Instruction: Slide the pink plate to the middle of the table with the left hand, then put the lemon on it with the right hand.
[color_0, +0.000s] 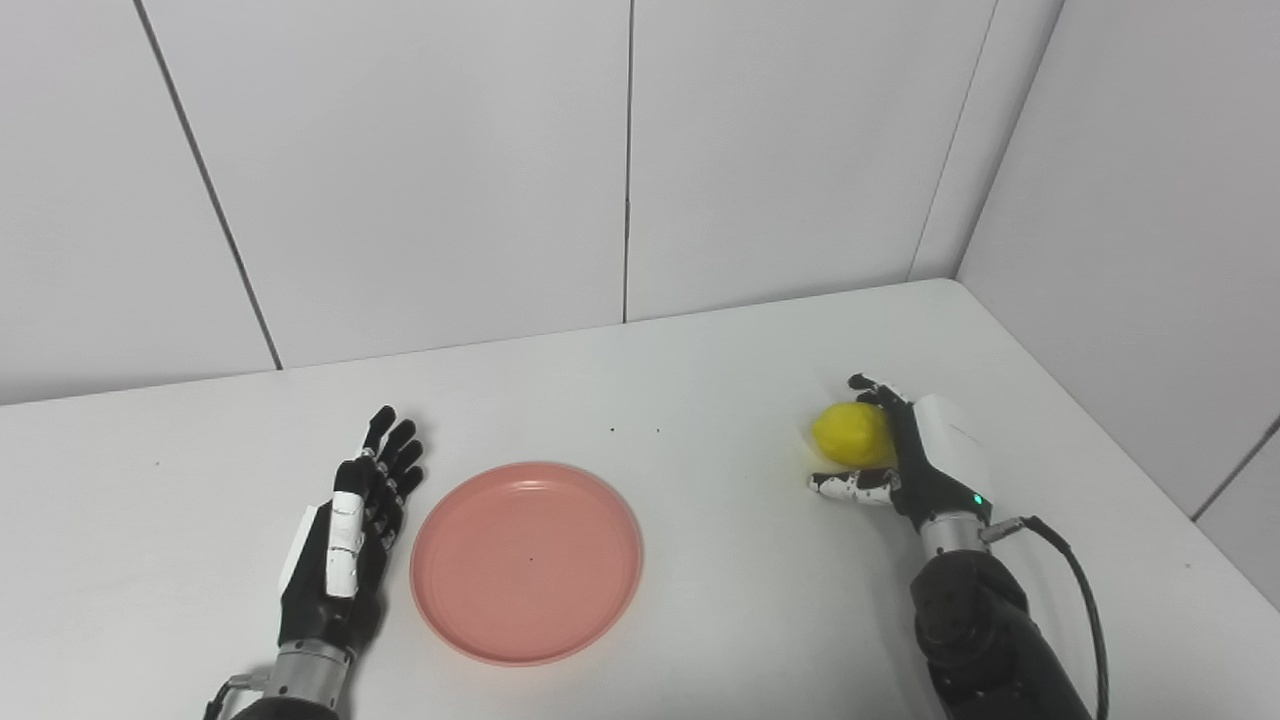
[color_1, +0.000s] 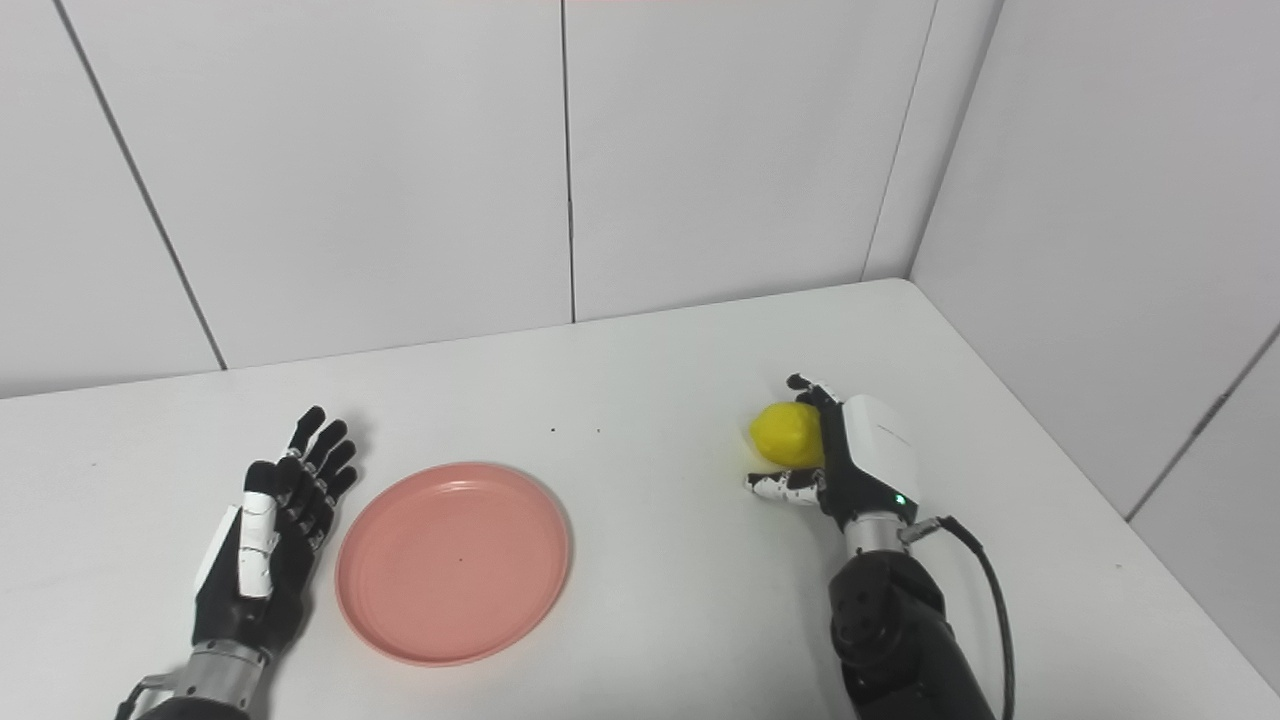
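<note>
lemon (color_0: 851, 434) cupped in right hand (color_0: 915, 455) (on table)

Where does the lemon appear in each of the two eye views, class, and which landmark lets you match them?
Left eye view: the lemon lies right of centre, cupped by the right hand.
Right eye view: the lemon sits nearer the middle, in the same hand.
Shared landmark: the pink plate, to the lemon's left in both.

Table (color_0: 720, 400) bare between lemon (color_0: 850, 432) — plate (color_0: 526, 560).
</note>
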